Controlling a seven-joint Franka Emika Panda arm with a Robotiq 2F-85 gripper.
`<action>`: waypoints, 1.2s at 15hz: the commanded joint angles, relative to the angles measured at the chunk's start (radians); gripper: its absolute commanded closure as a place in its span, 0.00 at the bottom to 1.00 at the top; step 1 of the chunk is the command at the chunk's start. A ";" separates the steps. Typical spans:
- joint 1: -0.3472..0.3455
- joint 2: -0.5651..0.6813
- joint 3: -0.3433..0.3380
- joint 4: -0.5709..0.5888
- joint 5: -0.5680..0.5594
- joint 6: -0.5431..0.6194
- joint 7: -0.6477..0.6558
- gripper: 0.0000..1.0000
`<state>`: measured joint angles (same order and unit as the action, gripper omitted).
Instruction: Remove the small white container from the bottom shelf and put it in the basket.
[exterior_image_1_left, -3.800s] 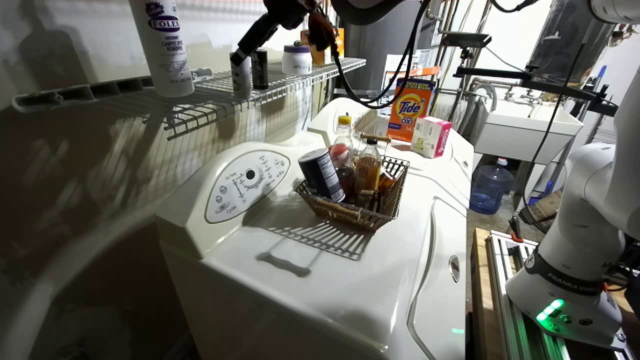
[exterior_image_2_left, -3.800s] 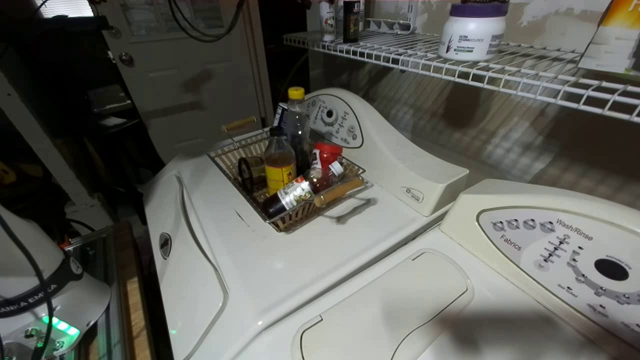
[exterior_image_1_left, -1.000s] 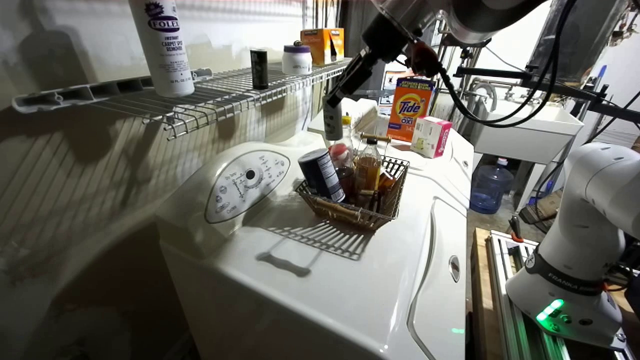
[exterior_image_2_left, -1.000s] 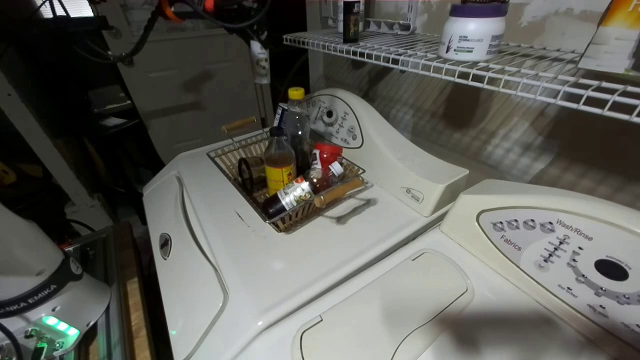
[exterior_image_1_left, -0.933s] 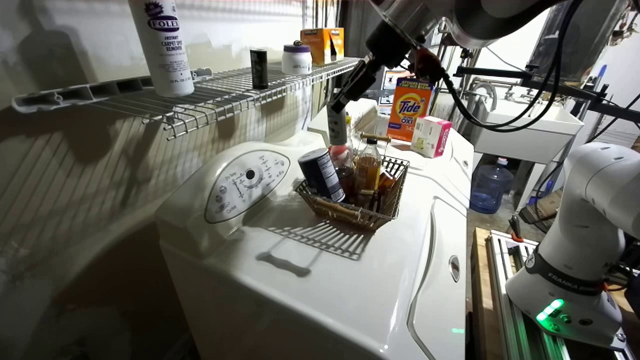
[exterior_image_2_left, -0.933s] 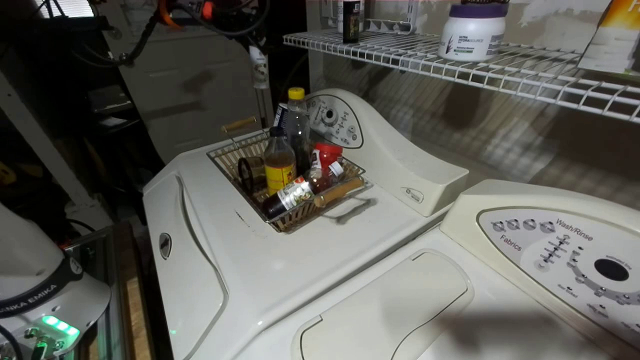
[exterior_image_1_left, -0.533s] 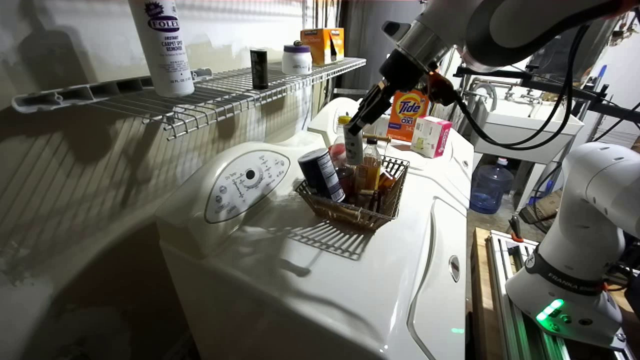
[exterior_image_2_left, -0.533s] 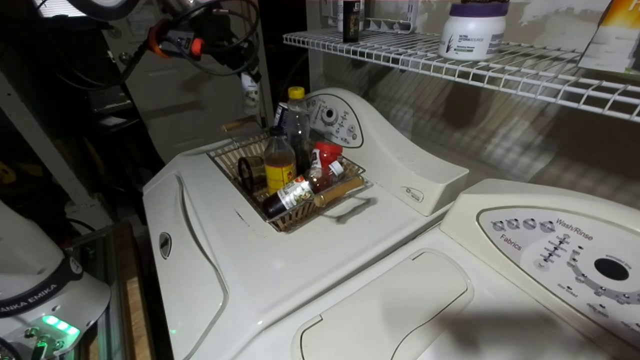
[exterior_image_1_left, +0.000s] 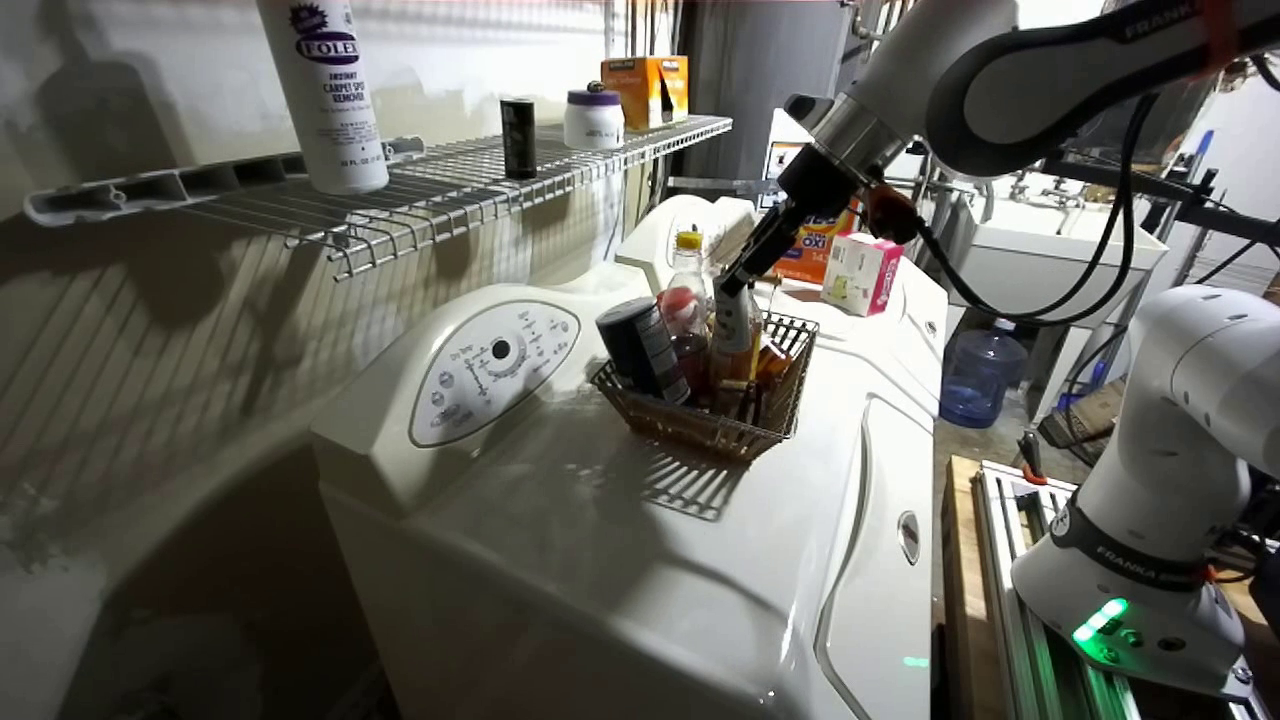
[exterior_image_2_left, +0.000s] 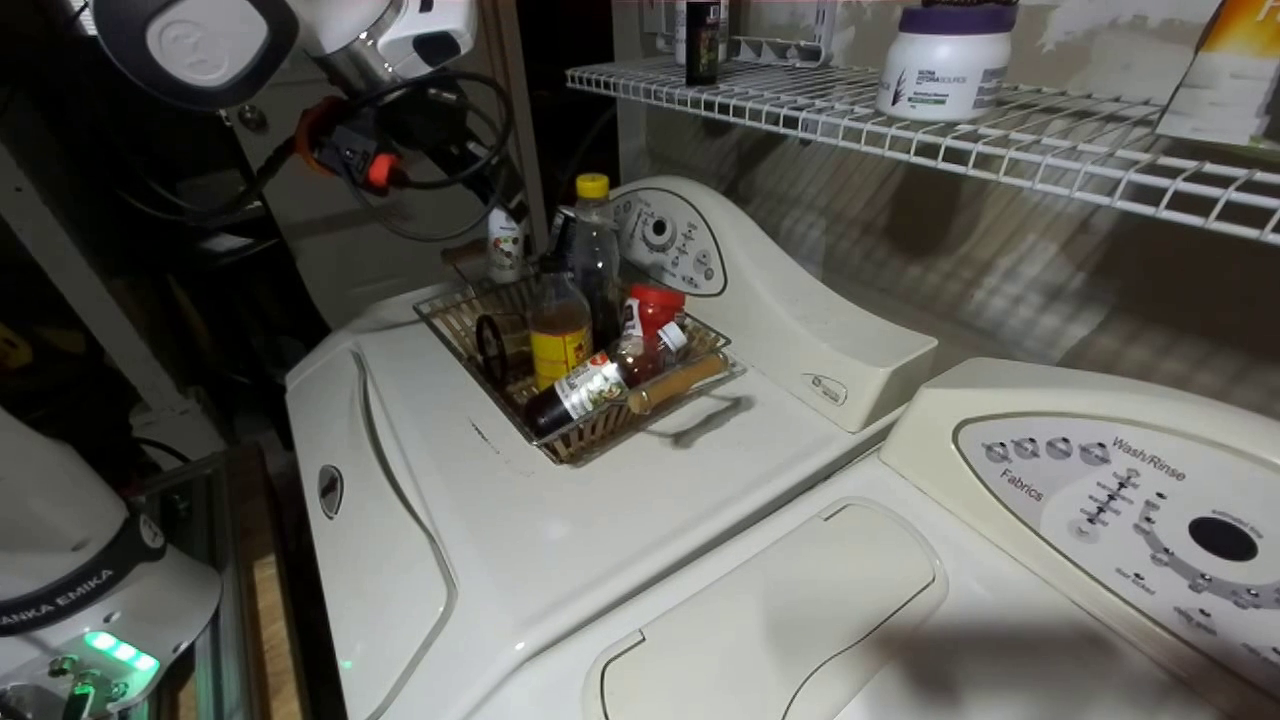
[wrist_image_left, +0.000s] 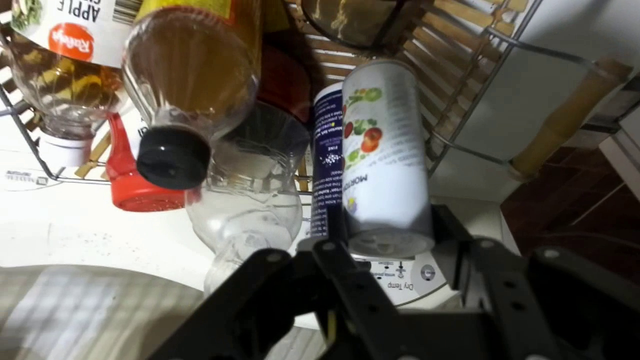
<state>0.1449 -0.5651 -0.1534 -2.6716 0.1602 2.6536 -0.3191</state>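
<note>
The small white container (wrist_image_left: 385, 155), a slim cylinder with fruit and vegetable pictures, is pinched near its top end by my gripper (wrist_image_left: 389, 227). Both dark fingers press its sides. In an exterior view the container (exterior_image_2_left: 506, 250) hangs nearly upright at the far end of the brown basket (exterior_image_2_left: 600, 438), by a wooden handle. Whether its lower end is below the rim I cannot tell. Another exterior view shows the container (exterior_image_1_left: 733, 325) in front of a bottle, under the gripper (exterior_image_1_left: 738, 285). The bottom shelf (exterior_image_1_left: 450, 222) is up by the wall, away from the gripper.
Bottles crowd the basket: a black-capped one (exterior_image_2_left: 560, 345), a yellow-capped one (exterior_image_2_left: 597, 250), and a lying dark one (exterior_image_2_left: 585, 390). A dark blue canister (exterior_image_1_left: 640, 350) leans beside the container. A dark can (exterior_image_1_left: 519, 140) and white tub (exterior_image_1_left: 594, 122) stand on the shelf.
The container stood on the shelf earlier; it was lifted off and carried to the basket. Over the last second the gripper has lowered it toward the basket's far end, still gripped.
</note>
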 joint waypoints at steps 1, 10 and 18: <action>-0.033 0.022 0.014 -0.005 -0.004 0.049 0.068 0.80; -0.017 0.132 0.047 0.046 0.003 0.022 0.124 0.80; 0.037 0.183 0.103 0.107 -0.016 -0.030 0.070 0.80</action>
<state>0.1628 -0.4069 -0.0673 -2.6094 0.1565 2.6714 -0.2241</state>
